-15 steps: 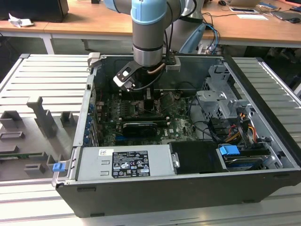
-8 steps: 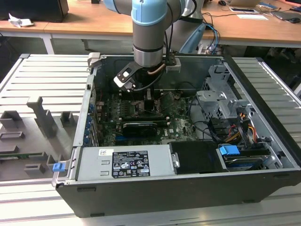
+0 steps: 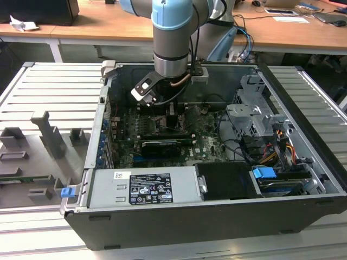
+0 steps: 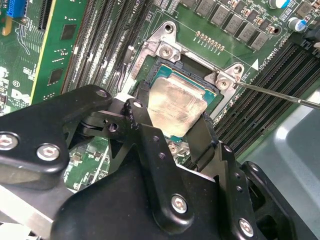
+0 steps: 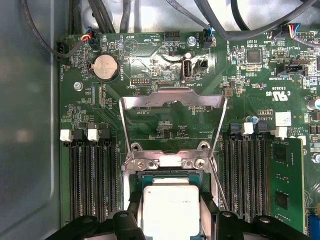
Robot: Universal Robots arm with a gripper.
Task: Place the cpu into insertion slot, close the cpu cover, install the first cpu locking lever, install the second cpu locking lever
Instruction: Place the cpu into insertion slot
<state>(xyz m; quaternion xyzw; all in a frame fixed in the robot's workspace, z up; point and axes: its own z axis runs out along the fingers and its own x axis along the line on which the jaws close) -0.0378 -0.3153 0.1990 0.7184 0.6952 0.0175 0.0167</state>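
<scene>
A robot arm (image 3: 172, 32) reaches down into an open computer case (image 3: 190, 230) lying on its side on a ribbed metal bench (image 3: 49, 92), seen in the exterior view. In both wrist views the gripper (image 4: 172, 117) (image 5: 171, 202) has its black fingers (image 4: 142, 107) open on either side of the cpu (image 4: 177, 107) (image 5: 170, 212), with the pale silver chip squarely over the insertion slot (image 5: 170, 171). The chip appears to sit within the socket's rim, though whether it is fully seated or just above the contacts cannot be told. The cpu cover (image 5: 172, 102) stands swung back from its hinge at the socket's far edge, its cut-out centre showing green board behind. A thin wire locking lever (image 4: 275, 92) (image 5: 218, 185) angles away unlatched beside the socket. Rows of black memory slots (image 5: 92, 185) flank the socket on both sides.
</scene>
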